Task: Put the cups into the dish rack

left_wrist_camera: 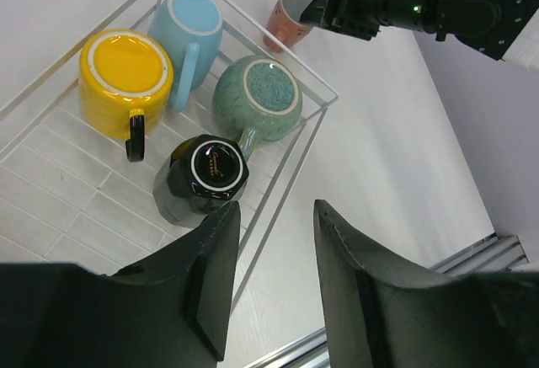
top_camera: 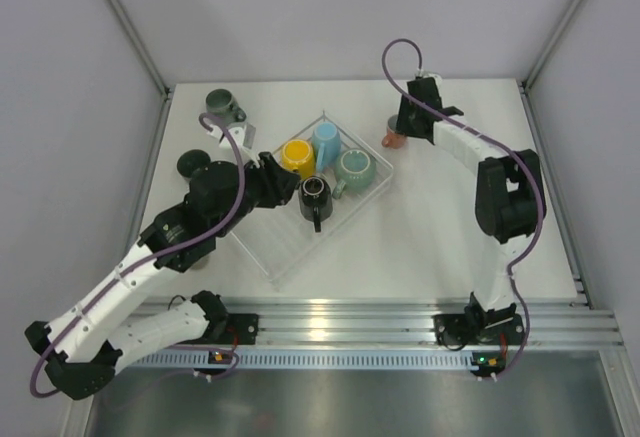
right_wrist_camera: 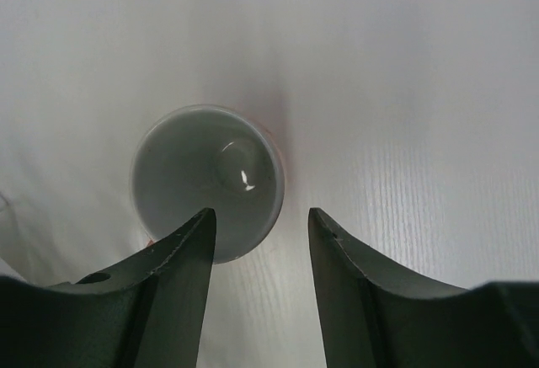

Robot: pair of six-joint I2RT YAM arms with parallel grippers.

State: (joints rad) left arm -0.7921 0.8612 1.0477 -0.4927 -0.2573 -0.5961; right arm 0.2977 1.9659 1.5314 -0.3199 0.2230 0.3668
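Observation:
The clear dish rack [top_camera: 285, 252] lies mid-table and holds upside-down cups: yellow [top_camera: 297, 156], light blue [top_camera: 326, 139], teal-green [top_camera: 355, 167] and black [top_camera: 314, 195]. In the left wrist view the yellow [left_wrist_camera: 125, 73], blue [left_wrist_camera: 187, 31], teal-green [left_wrist_camera: 257, 97] and black [left_wrist_camera: 202, 178] cups sit in the rack [left_wrist_camera: 50, 195]. My left gripper [left_wrist_camera: 278, 208] hovers open and empty beside the black cup, over the rack's wall. The salmon pink cup [right_wrist_camera: 206, 174] stands upright on the table right of the rack. My right gripper [right_wrist_camera: 261, 214] is open just above it, its left finger over the rim.
A dark grey-green mug [top_camera: 223, 107] stands at the far left corner of the table. A dark round thing [top_camera: 193, 165] sits left of the left arm. The right arm [left_wrist_camera: 404, 2] reaches over the salmon cup [left_wrist_camera: 286, 16]. Grey walls enclose the table.

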